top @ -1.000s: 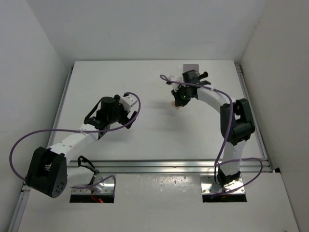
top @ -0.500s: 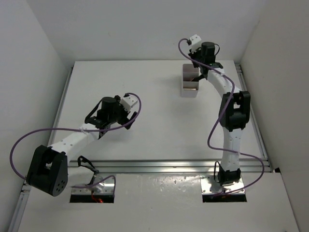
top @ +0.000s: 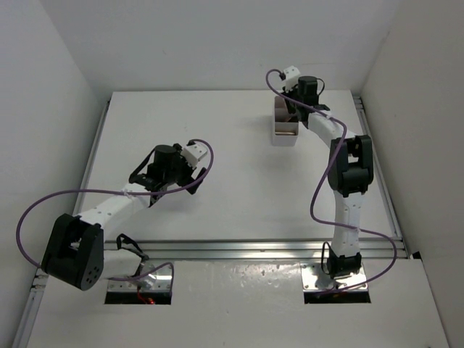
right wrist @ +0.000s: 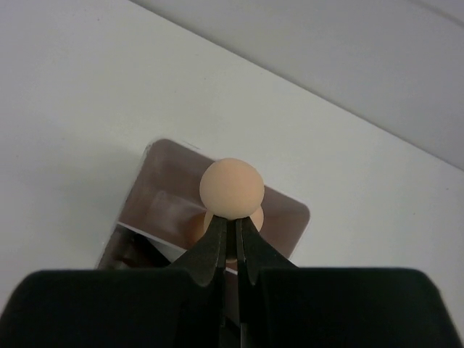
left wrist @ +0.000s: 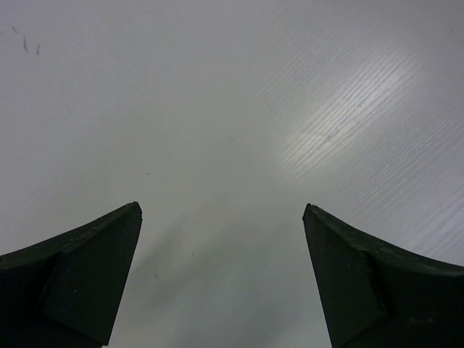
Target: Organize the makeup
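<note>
My right gripper [right wrist: 233, 221] is shut on a peach rounded sponge [right wrist: 231, 188] and holds it above the white three-compartment box [right wrist: 293, 210]. A second peach sponge [right wrist: 253, 220] lies in the box's far compartment, mostly hidden behind the held one. The middle compartment [right wrist: 138, 250] holds dark items that I cannot make out. In the top view the right gripper [top: 291, 110] hangs over the box [top: 285, 135] at the back of the table. My left gripper [left wrist: 221, 210] is open and empty over bare table, left of centre in the top view [top: 165, 181].
The box stands close to the back wall. The white side walls enclose the table [top: 239, 188] on the left and right. A metal rail [top: 246, 250] runs along the near edge.
My right arm has swung from the middle of the table to the box at the back, carrying the peach sponge. The left arm has hardly moved.
</note>
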`<state>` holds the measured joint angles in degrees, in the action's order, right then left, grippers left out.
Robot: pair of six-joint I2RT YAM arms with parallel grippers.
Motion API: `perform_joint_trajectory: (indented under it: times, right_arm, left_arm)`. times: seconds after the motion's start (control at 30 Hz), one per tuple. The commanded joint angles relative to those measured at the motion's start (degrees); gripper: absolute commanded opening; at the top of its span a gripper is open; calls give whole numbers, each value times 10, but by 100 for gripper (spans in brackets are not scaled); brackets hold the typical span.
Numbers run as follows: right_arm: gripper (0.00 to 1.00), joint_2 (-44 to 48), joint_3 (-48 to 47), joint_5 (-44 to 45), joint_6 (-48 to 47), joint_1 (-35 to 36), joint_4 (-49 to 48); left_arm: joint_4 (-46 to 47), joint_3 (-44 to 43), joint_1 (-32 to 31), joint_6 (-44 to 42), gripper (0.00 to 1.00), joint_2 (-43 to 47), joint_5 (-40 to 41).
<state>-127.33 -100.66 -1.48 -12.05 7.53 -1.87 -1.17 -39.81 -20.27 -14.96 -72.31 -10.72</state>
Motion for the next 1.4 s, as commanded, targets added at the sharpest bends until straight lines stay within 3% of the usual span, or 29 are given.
perform_joint_trajectory:
  times: [0.0,0.13,0.23,0.37,0.4,0.5,0.73,0.8,0.83,0.97,1.37]
  right_arm:
    - [0,16,21,6,45,-1,15]
    - [0,36,78,5,62,0,-23]
    - [1,23,51,7,63,-1,8]
    - [29,28,44,7,65,-1,7]
    - [40,30,44,9,65,0,8]
    - [55,39,41,9,63,-2,9]
    - [64,78,53,-4,64,-1,-1]
    - [52,82,50,-9,66,-1,-7]
    - [36,82,46,-24,68,-1,-6]
    - [3,51,11,-34,96,-9,13]
    - [0,-57,-112,-15,113,-15,56]
  left_arm:
    - [12,-21,1,-2,100,1,-1]
    - [12,-16,1,-2,100,1,-1]
    - [12,-16,1,-2,100,1,-1]
    - [17,-16,1,-2,100,1,-1]
    - [17,-16,1,-2,100,1,-1]
    - [17,-16,1,-2,100,1,-1]
    - [22,-16,1,-2,100,6,-1]
    - [22,-11,1,-2,100,6,-1]
    - [22,-11,1,-8,100,6,-6]
    - [22,-11,1,-8,100,6,-11]
    - [22,-11,1,-13,100,11,-6]
